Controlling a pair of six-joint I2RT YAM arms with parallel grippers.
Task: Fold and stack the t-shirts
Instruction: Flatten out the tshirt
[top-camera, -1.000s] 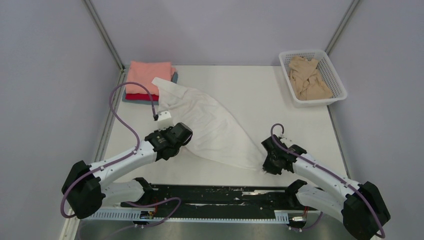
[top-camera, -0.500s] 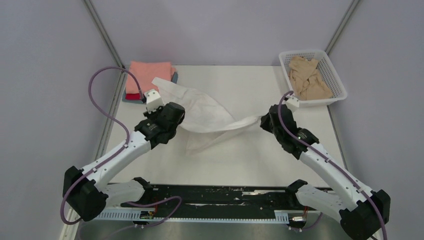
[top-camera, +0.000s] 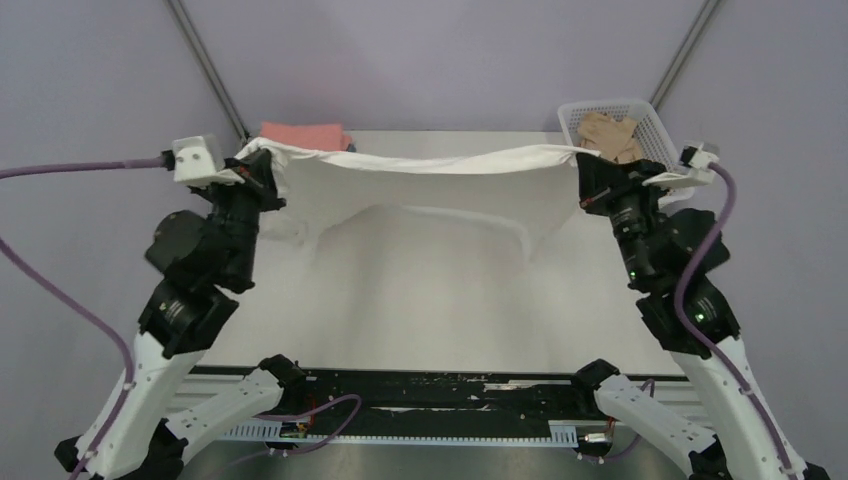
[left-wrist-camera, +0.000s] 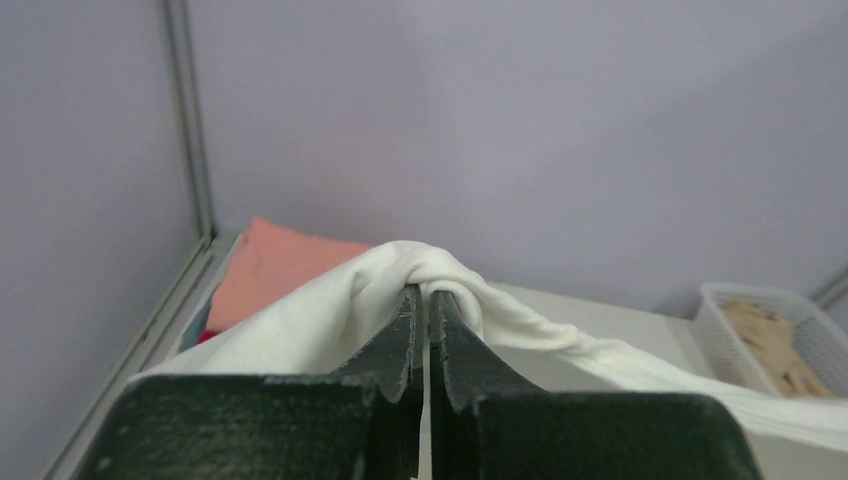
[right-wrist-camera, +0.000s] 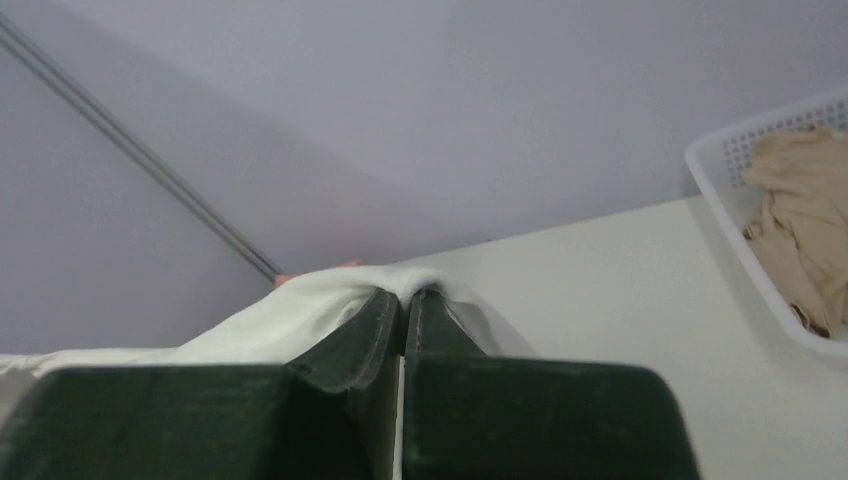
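Top external, soft white t-shirt (top-camera: 430, 185) stretched into a sagging band, left gripper (top-camera: 259, 161) and right gripper (top-camera: 584, 166) clamping its ends

Plain white t-shirt (top-camera: 430, 178) over an off-white bench (top-camera: 430, 310), plain salmon-pink t-shirt (top-camera: 300, 132), plain tan t-shirt (top-camera: 605, 132) in a white lattice basket (top-camera: 655, 125), black left gripper (left-wrist-camera: 422, 292) and black right gripper (right-wrist-camera: 403, 295), purple cables (top-camera: 60, 170), and lilac-grey walls (top-camera: 450, 60).
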